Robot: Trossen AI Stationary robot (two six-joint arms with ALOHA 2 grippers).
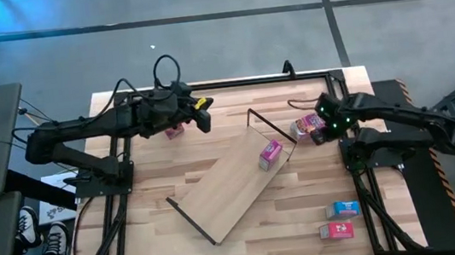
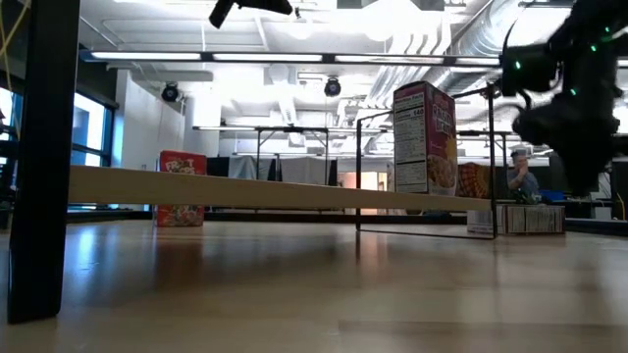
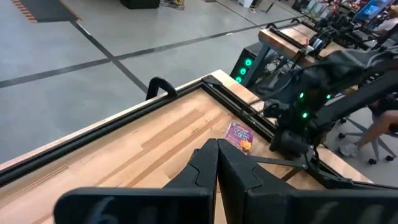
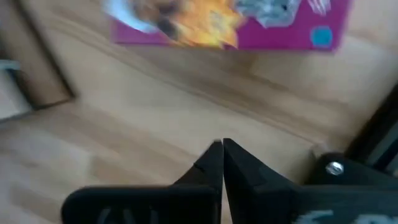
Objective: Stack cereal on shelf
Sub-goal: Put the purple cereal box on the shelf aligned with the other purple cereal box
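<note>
The shelf [image 1: 232, 185], a light-wood board on black wire frames, lies diagonally mid-table. One pink cereal box [image 1: 270, 153] stands upright on its far right end, which the low view shows too [image 2: 424, 137]. Another pink box [image 4: 230, 25] lies flat on the table just beside my right gripper [image 4: 222, 148], which is shut and hovers near the table's far right [image 1: 317, 128]. My left gripper [image 3: 216, 149] is shut and raised over the far left part [image 1: 203, 113], above a pink box [image 1: 175, 132]. A blue box [image 1: 342, 210] and a red box [image 1: 336, 231] lie near the right front.
A black metal rail [image 1: 231, 82] runs along the table's far edge and sides. The shelf's wire end frame [image 1: 268, 123] stands close to the right gripper. A red box [image 2: 182, 188] stands on the table behind the board. Bare wood lies at the front left.
</note>
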